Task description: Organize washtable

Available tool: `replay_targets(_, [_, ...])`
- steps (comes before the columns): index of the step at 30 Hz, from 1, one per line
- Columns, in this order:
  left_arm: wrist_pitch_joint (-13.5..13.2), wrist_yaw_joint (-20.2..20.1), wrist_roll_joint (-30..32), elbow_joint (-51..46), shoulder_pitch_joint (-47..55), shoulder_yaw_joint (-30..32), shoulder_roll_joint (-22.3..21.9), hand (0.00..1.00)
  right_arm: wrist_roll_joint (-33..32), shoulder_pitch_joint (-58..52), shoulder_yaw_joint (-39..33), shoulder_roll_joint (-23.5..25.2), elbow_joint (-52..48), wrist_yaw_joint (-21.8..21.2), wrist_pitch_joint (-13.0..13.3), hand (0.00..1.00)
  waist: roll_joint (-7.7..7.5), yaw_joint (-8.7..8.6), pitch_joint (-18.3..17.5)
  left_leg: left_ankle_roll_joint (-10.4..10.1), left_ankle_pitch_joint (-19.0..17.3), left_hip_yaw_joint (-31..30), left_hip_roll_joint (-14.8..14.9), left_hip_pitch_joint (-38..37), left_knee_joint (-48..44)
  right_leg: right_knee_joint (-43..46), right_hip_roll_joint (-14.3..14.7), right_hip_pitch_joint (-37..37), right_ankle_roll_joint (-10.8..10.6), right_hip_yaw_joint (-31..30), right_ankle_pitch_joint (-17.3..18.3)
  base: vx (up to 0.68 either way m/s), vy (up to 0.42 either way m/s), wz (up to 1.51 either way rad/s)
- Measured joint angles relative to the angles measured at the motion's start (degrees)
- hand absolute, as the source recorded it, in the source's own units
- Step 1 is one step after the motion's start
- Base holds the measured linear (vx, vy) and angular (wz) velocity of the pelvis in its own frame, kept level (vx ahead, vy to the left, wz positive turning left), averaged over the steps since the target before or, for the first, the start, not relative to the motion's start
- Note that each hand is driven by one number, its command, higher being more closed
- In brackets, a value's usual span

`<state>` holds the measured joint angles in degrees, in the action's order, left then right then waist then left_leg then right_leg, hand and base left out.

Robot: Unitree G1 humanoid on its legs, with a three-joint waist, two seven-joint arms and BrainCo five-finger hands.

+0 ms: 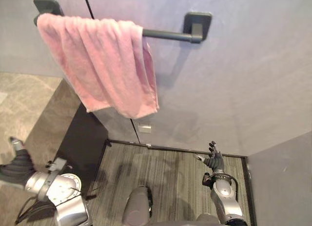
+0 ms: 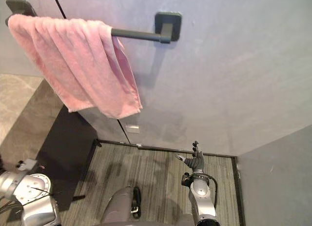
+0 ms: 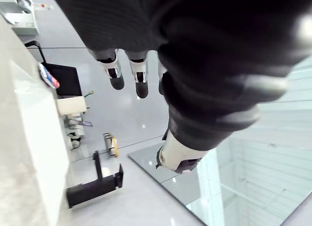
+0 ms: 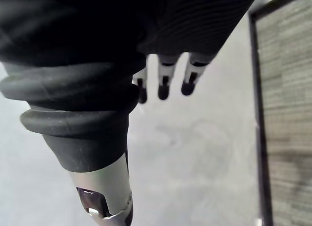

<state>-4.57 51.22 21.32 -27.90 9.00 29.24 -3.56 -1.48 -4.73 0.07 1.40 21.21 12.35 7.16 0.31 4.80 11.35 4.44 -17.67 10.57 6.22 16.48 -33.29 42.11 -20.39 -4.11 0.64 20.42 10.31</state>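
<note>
A pink towel hangs folded over the left part of a dark rail fixed to the grey wall. Its lower edge slants down to the right. My left hand is low at the far left, well below the towel, and its fingers are straight and hold nothing. Down near the floor at the right, my right hand is raised with its fingers spread and empty. Neither hand touches the towel.
A tan stone surface lies at the left, with a black panel beside it below the towel. Striped grey flooring runs along the wall's foot. A small white plate sits low on the wall.
</note>
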Motion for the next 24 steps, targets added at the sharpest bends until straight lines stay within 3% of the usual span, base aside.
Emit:
replay_targets(1, [0.42,0.53,1.18,-1.05,-0.08,-0.05,0.38,0.00,0.11,0.29,0.87,0.70,-0.02,-0.28,0.02,0.00,-0.32,-0.67,-0.19,0.45,-0.19,-0.03,-0.32,-2.69,1.90,0.50,3.40,-1.39,-3.78,-1.69,3.44,0.44,0.334,0.09])
replay_targets(4, [0.97,0.70,2.21,-1.32,-0.34,-1.03,0.17,0.00,-0.02,0.24,2.12,1.28,-0.34,-0.29,0.47,0.00,-0.80,-1.22,-0.48,-0.04,0.61,0.32,-2.37,-11.16,8.81,-9.29,14.86,-2.77,-4.24,-3.19,6.93,0.35,0.157,0.21])
replay_targets(5, [1.00,0.56,2.21,-1.34,-0.34,-1.31,0.13,0.00,-0.03,0.06,2.12,1.27,-0.53,-0.26,0.49,0.00,-1.13,-1.33,-0.73,-0.23,0.72,0.21,-3.09,-12.25,9.79,-11.58,16.51,-3.23,-3.78,-3.70,6.80,0.31,0.077,0.37])
replay_targets(6, [1.00,0.21,2.22,-1.34,-0.59,-1.90,0.07,0.00,-0.05,-0.47,2.12,1.11,-1.22,-0.21,0.64,0.00,-1.52,-1.62,-0.97,-0.27,0.74,-0.26,-4.32,-13.28,10.33,-15.25,18.31,-3.58,-1.26,-4.31,5.99,0.32,0.049,0.59])
replay_targets(7, [1.13,0.23,2.32,-1.46,-0.81,-2.45,-0.19,0.00,-0.16,-1.24,2.30,0.74,-1.88,-0.26,0.76,0.00,-2.50,-2.27,-1.56,-0.37,0.67,-1.12,-6.09,-13.83,9.38,-19.07,19.15,-4.14,3.25,-5.30,2.70,0.39,0.059,0.96])
replay_targets(8, [1.86,0.00,2.53,-1.55,-0.72,-3.17,-0.90,0.00,-0.67,-2.21,2.77,0.04,-1.91,-0.67,0.80,0.00,-1.39,-2.97,-1.90,-1.23,0.33,-2.65,-6.00,-13.90,7.03,-20.70,19.32,-1.67,3.03,-4.65,2.44,0.33,0.060,0.77])
replay_targets(10, [1.86,-0.28,3.32,-3.57,0.16,-2.62,-1.06,0.00,-0.98,-4.32,3.20,-0.40,-2.04,-0.69,0.61,0.00,-0.71,-2.36,-1.74,-2.37,0.67,-2.21,-5.09,-13.01,1.05,-23.78,19.91,2.37,3.14,-4.57,2.38,0.35,0.057,0.21])
replay_targets(11, [1.78,-0.95,3.34,-4.18,0.42,-2.00,-1.09,0.00,-0.99,-5.21,3.91,-0.70,-2.09,-1.13,0.46,0.00,-0.53,-2.34,-1.54,-4.25,0.83,-2.09,-3.95,-10.20,-5.86,-25.81,20.15,4.90,3.48,-4.62,2.05,0.41,0.068,-0.17])
replay_targets(13, [1.42,-2.75,2.68,-4.29,2.16,-2.71,-0.92,0.00,-0.97,-5.46,4.24,-1.23,-2.17,-1.16,-0.41,0.00,-0.70,-1.64,-1.51,-4.73,0.35,-2.04,-0.48,-6.59,-12.73,-27.60,20.33,7.55,3.46,-6.12,1.95,0.30,0.073,-0.39])
replay_targets(14, [0.73,-5.62,-0.61,-4.26,3.82,-4.03,-0.66,0.00,-0.94,-5.93,4.11,-1.78,-2.23,-1.12,-0.99,0.00,-0.94,-1.19,-1.55,-4.96,0.46,-3.67,2.96,-3.47,-12.46,-27.84,20.03,7.97,3.46,-7.01,1.95,0.20,0.080,-0.48])
replay_targets(17, [0.10,-11.17,-6.96,-3.91,5.87,-7.03,-0.25,0.00,-0.89,-5.98,3.63,-2.22,-2.35,-1.07,-1.94,0.00,-1.09,-1.14,-1.49,-6.68,1.56,-8.02,6.09,-0.95,-4.85,-27.27,18.85,7.98,3.42,-8.22,1.94,0.17,0.167,-0.52])
replay_targets(18, [-0.40,-14.96,-11.61,-3.38,6.80,-8.56,-0.17,0.00,-0.87,-6.34,3.38,-2.67,-2.62,-1.15,-2.82,0.00,-0.82,-1.25,-1.70,-8.00,4.94,-10.40,6.78,-1.61,1.78,-26.62,18.21,8.13,2.12,-8.75,1.97,0.13,0.211,-0.51])
replay_targets(19, [-0.57,-17.37,-14.82,-2.85,8.23,-10.37,-0.29,0.00,-0.84,-7.31,3.06,-3.33,-3.85,-1.17,-3.58,0.00,0.26,-1.41,-2.35,-7.34,12.77,-12.23,6.95,-2.26,6.99,-26.43,18.37,8.20,-0.08,-9.64,2.65,0.20,0.327,-0.51])
replay_targets(20, [-0.98,-20.36,-18.90,-1.79,9.25,-12.54,-0.39,0.00,-0.75,-8.06,2.56,-3.75,-4.36,-1.26,-3.92,0.00,0.10,-2.32,-3.14,-12.02,10.99,-13.91,5.53,-3.37,9.26,-26.81,17.35,8.40,-2.66,-10.28,4.05,0.17,0.299,0.00])
replay_targets(21, [-0.93,-23.56,-23.64,0.70,9.43,-14.61,0.16,0.00,-0.71,-8.29,1.80,-3.33,-4.38,-1.38,-4.38,0.00,-1.03,-4.28,-3.81,-11.95,10.98,-13.99,3.46,-3.87,11.86,-27.16,15.13,8.22,-3.74,-9.59,3.61,0.16,0.306,0.23])
replay_targets(23, [-1.39,-25.53,-28.82,1.83,11.05,-16.35,0.06,0.00,-0.65,-9.51,1.08,-2.90,-4.52,-1.42,-5.44,0.00,-3.07,-4.25,-5.06,-10.48,12.75,-13.57,0.33,-5.54,15.69,-27.89,11.99,8.21,-5.13,-9.62,2.73,0.10,0.245,0.30])
replay_targets(24, [-1.34,-27.74,-31.10,2.48,11.87,-16.87,0.59,0.00,-0.65,-10.06,0.77,-2.68,-4.56,-1.46,-5.68,0.00,-3.16,-4.31,-5.17,-9.94,13.20,-13.60,-0.65,-6.31,16.69,-28.33,11.10,9.01,-5.58,-9.61,2.16,0.06,0.223,0.25])
